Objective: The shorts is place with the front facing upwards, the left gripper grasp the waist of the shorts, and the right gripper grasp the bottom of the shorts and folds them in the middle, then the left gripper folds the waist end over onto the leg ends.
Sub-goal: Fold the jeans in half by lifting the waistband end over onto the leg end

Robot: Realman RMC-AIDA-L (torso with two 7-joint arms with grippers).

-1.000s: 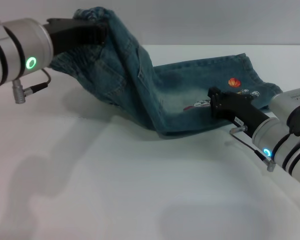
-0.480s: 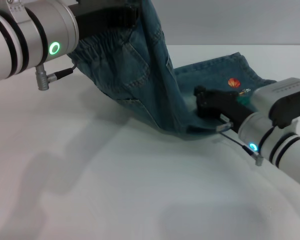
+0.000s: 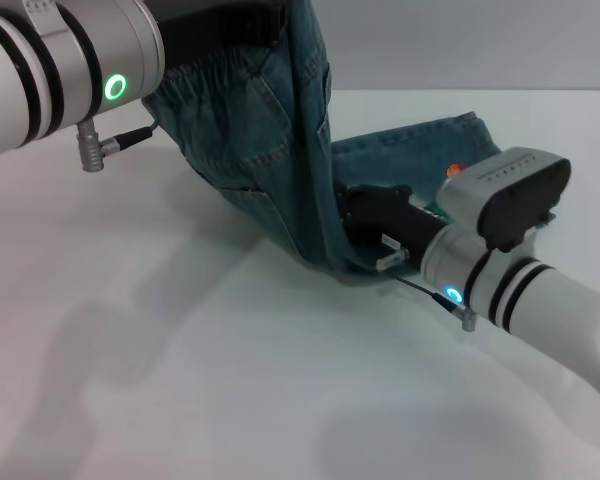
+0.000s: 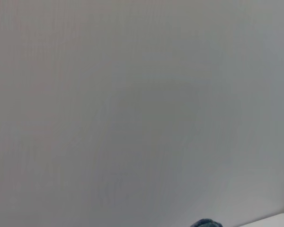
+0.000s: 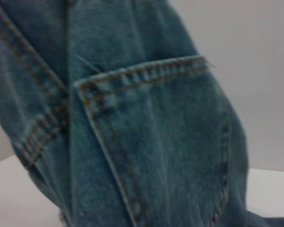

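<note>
Head view: the left gripper [image 3: 242,22] held the shorts' [image 3: 280,150] waist [image 3: 215,75] aloft, clamped shut; the hems lay to its right, beyond the right gripper [image 3: 365,215], whose fingers' state was unclear. Right wrist view: hanging denim filled much of the frame.

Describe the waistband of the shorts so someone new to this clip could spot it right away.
On the white table, find the blue denim shorts, lifted at one end. Follow the raised cloth up to the left gripper, on the green-lit arm. The waist is the puckered band there, unlike the flat legs lying by the right gripper.
</note>
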